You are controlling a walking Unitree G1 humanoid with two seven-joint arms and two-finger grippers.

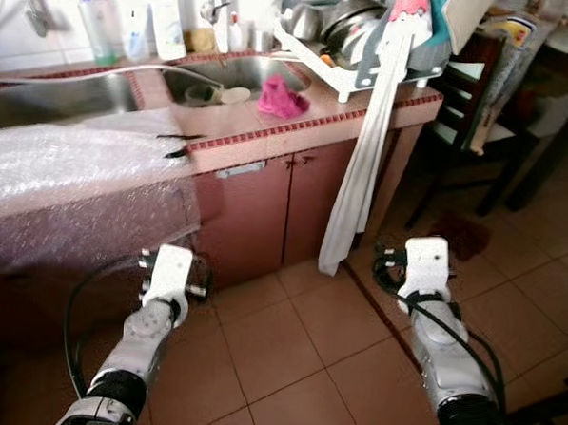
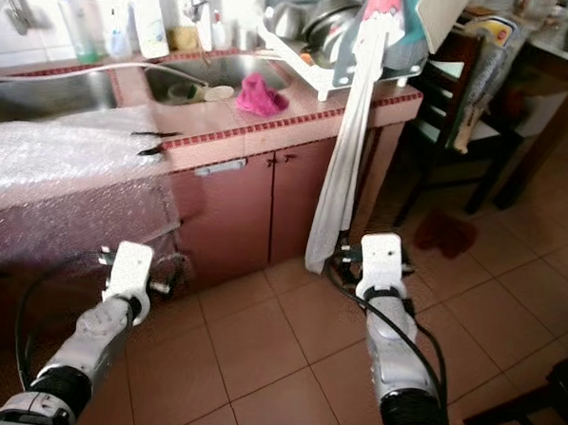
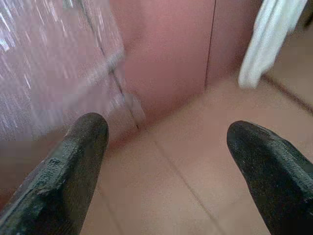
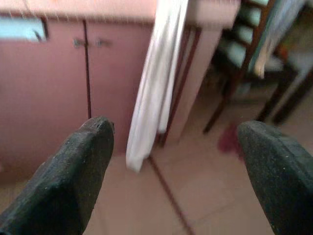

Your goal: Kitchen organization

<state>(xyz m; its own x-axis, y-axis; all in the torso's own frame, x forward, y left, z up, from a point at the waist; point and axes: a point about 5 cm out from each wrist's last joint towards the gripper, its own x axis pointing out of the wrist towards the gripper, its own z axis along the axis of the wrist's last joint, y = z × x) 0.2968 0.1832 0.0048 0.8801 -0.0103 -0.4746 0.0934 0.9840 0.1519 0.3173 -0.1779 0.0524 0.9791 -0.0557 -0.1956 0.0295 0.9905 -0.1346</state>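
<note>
Down low, both arms reach forward over the tiled floor [image 1: 285,365] in front of a pink counter [image 1: 269,126]. From the head views, the left gripper [image 3: 166,147] and right gripper [image 4: 176,147] hide behind their white wrist housings; the wrist views show each pair of black fingers spread wide and holding nothing. On the counter, a pink cloth [image 1: 282,98] lies beside the sink [image 1: 236,75], with a dish rack [image 1: 355,40] full of pots to its right and bottles [image 1: 103,24] at the back. Bubble wrap [image 1: 68,158] drapes over the counter's left part. A long white towel [image 1: 363,160] hangs down past the cupboard doors [image 1: 284,203]; the right wrist view shows its lower end near a dark chair [image 4: 244,63].
</note>
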